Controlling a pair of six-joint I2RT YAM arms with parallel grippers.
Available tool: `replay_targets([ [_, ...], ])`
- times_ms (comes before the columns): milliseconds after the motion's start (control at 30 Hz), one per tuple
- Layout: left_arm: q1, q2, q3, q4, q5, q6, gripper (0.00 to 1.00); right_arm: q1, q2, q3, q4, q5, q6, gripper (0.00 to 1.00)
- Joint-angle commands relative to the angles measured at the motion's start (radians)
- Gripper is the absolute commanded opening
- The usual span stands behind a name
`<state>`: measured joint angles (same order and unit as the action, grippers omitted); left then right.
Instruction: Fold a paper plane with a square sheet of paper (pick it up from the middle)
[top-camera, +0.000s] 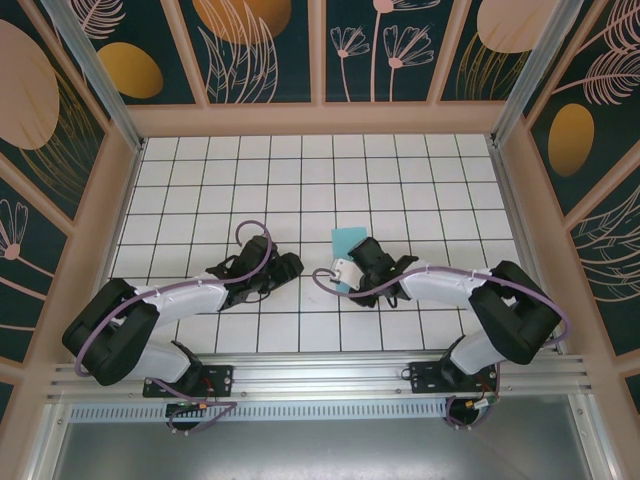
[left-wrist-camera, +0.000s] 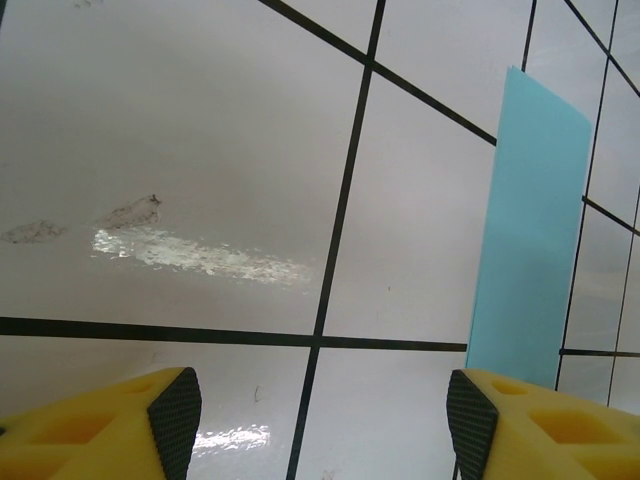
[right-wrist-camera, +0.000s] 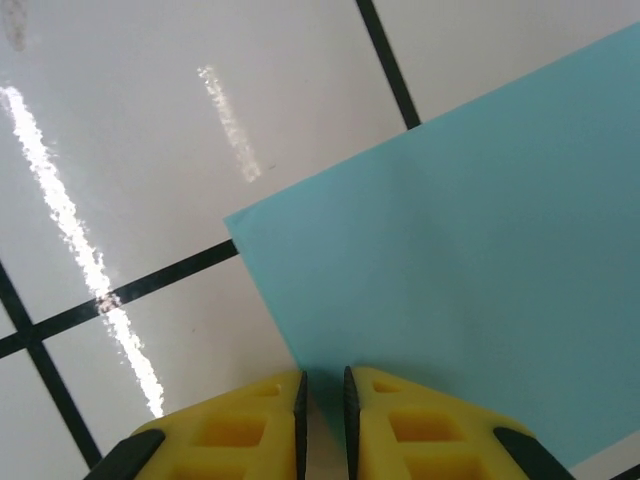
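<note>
The square sheet of paper (top-camera: 350, 240) sits mid-desk, plain light turquoise, unmarked, with one corner over a black grid line. The right claw (right-wrist-camera: 322, 400) is closing on its edge. The left claw (left-wrist-camera: 322, 410), just beside it, stands released. The desk (top-camera: 250, 180) is glossy white tile, and dark floral wall panels (top-camera: 260, 50) enclose it.

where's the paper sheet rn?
Top view: the square sheet of paper is just right of table centre, its near edge between the right end effector's fingers.

readable text: none | labels: none | brands: none | numbers: none | signs: none legible
</note>
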<state>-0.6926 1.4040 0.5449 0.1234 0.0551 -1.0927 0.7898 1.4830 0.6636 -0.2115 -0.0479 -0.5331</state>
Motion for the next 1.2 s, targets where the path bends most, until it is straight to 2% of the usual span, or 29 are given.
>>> replay_targets([
  [0, 0.004, 0.012, 0.028, 0.004, 0.011, 0.016, 0.69, -0.025, 0.024, 0.013, 0.096, 0.103, 0.003, 0.22],
  [167, 0.004, 0.019, 0.038, -0.004, 0.013, 0.016, 0.69, -0.029, 0.016, 0.007, 0.11, 0.102, 0.005, 0.19],
  [367, 0.004, 0.034, 0.047, -0.002, 0.02, 0.019, 0.69, -0.038, -0.026, -0.003, 0.125, 0.089, 0.022, 0.01],
  [600, 0.004, 0.05, 0.058, -0.002, 0.028, 0.02, 0.69, -0.073, -0.058, -0.005, 0.152, 0.078, 0.091, 0.0],
  [667, 0.004, 0.052, 0.062, -0.001, 0.028, 0.021, 0.69, -0.137, -0.056, 0.036, 0.142, 0.067, 0.221, 0.07],
  [733, 0.005, 0.057, 0.067, 0.006, 0.029, 0.022, 0.7, -0.233, -0.035, 0.094, 0.114, -0.015, 0.406, 0.21],
  [767, 0.004, 0.065, 0.072, 0.015, 0.034, 0.022, 0.7, -0.292, -0.01, 0.13, 0.089, -0.05, 0.516, 0.31],
  [800, 0.004, 0.075, 0.078, 0.02, 0.041, 0.023, 0.7, -0.333, 0.019, 0.163, 0.061, -0.091, 0.587, 0.36],
  [933, 0.005, 0.139, 0.146, 0.039, 0.088, 0.037, 0.7, -0.461, 0.182, 0.282, -0.01, -0.325, 0.767, 0.4],
  [1167, 0.004, 0.251, 0.267, 0.042, 0.111, 0.06, 0.7, -0.504, 0.311, 0.322, 0.063, -0.499, 0.904, 0.44],
])
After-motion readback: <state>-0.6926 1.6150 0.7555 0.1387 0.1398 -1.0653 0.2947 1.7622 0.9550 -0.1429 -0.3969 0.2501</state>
